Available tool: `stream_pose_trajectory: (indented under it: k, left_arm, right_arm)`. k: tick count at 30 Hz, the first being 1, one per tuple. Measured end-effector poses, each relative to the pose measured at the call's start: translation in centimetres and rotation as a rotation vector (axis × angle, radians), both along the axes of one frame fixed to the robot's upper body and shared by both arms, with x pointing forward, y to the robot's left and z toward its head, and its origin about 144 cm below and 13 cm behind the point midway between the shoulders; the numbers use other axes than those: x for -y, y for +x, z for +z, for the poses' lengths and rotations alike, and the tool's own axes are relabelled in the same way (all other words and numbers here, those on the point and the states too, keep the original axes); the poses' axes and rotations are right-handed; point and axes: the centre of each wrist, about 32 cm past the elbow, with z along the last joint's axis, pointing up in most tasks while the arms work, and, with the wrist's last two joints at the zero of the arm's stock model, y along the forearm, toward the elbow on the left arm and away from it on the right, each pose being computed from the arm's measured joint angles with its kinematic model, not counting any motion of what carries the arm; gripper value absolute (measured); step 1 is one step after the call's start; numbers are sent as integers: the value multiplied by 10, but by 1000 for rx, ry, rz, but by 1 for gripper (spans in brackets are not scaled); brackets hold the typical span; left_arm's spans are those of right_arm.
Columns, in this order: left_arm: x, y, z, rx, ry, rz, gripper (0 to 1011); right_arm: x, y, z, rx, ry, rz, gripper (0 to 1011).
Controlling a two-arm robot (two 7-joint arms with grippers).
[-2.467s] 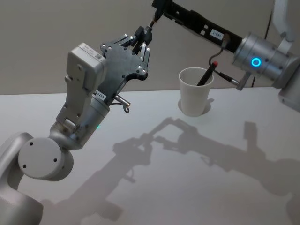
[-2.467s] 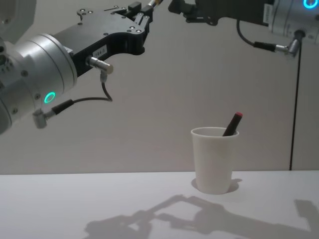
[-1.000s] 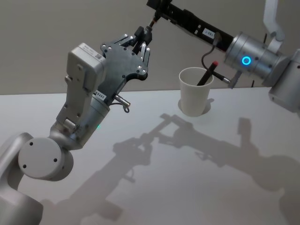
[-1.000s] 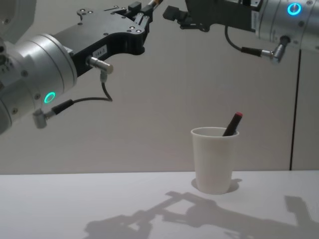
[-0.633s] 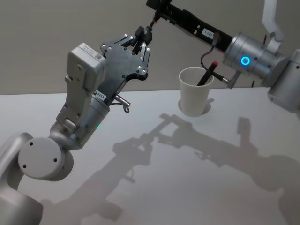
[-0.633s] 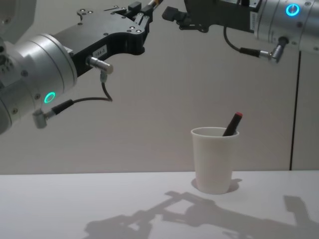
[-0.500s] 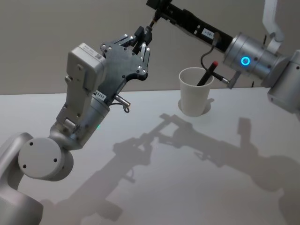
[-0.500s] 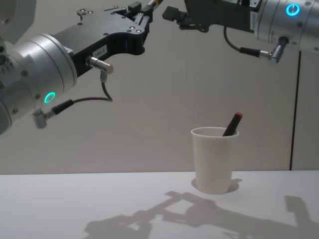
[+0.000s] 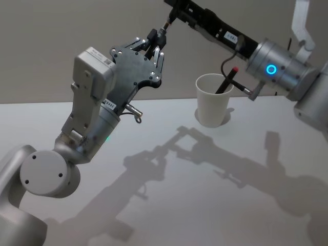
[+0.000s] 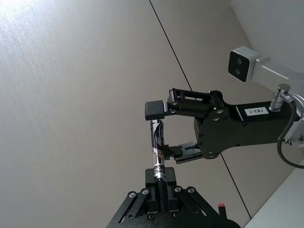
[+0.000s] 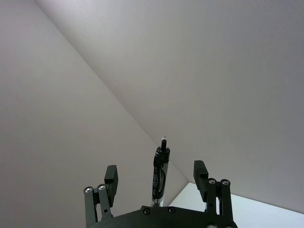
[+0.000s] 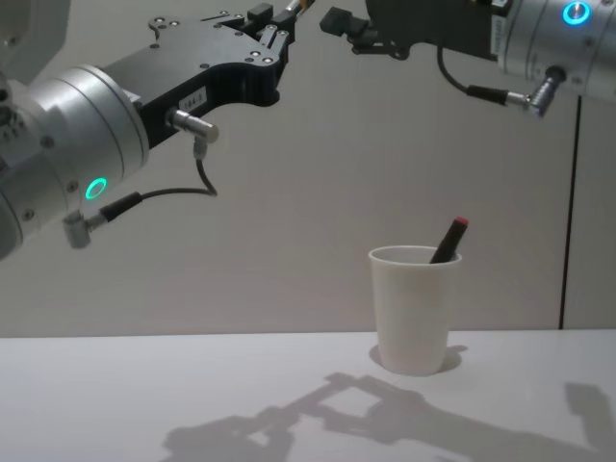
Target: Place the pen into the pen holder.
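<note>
High above the table my left gripper (image 9: 158,40) (image 10: 160,179) is shut on the lower end of a pen (image 9: 165,24) (image 10: 157,140) that points up. My right gripper (image 9: 173,7) (image 11: 155,167) reaches in from the right, open, with its fingers on either side of the pen's (image 11: 160,175) upper part and apart from it. The pen holder (image 9: 212,101) (image 12: 414,310), a white paper cup, stands upright at the back of the table, below the right arm. Another dark pen with a red cap (image 9: 228,78) (image 12: 450,238) leans inside it.
Besides the cup, the white table (image 9: 215,184) carries only the arms' shadows. A plain wall with a dark vertical seam (image 12: 572,212) stands close behind the cup. My left arm's wrist cable (image 12: 197,178) hangs below the gripper.
My right arm has shifted slightly right, its gripper staying open around the pen. The left gripper, the pen and the cup have not moved.
</note>
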Motion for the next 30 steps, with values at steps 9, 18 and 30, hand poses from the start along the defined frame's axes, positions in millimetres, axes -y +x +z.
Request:
stream_pose_trajectory:
  k: [9,18,30]
  left_arm:
    - [0,0,0,0,0,0,124]
    - [0,0,0,0,0,0,123]
    - [0,0,0,0,0,0,124]
  right_arm:
    - [0,-7,-1,-38,23,-20,1002]
    - [-4,-12,-1,-79,36,-25,1002]
    - [-13,-15,0,-103,47,-21,1002]
